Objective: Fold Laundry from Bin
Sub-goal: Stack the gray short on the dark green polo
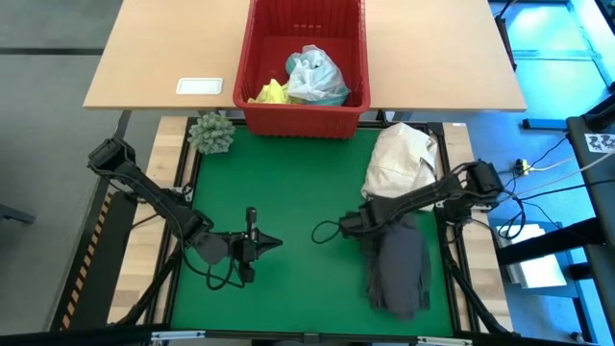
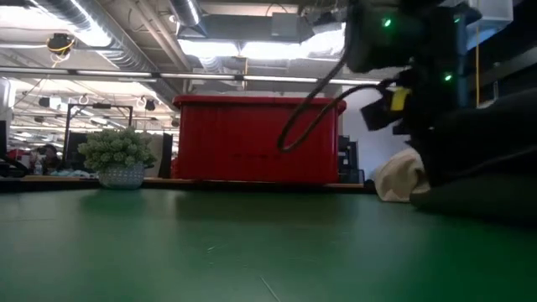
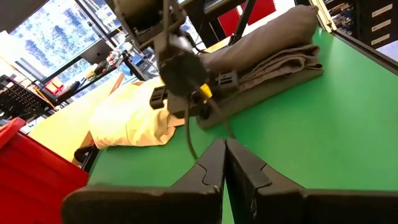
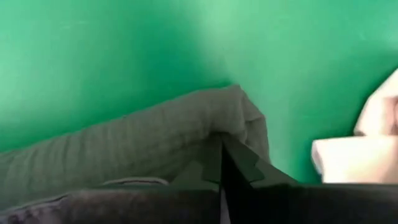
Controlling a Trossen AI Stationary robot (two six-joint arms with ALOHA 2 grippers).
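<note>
The red bin stands at the table's far edge, holding a bright yellow garment and a light turquoise-blue one. A grey garment lies folded on the green mat at the right, and also shows in the left wrist view. My right gripper is shut at the garment's far left corner. My left gripper is shut and empty over the middle of the mat, pointing toward the right arm, and its fingers show in its own wrist view. My right gripper has its shut fingertips against a rounded folded edge of the grey garment, coming slanting down from the table's right side. I cannot tell whether any cloth is between the fingers. The garment lies flat on the mat.
A cream-white cloth bundle lies on the mat's far right, just beyond the grey garment. A small potted green plant sits at the far left corner. A white card lies on the wooden table left of the bin.
</note>
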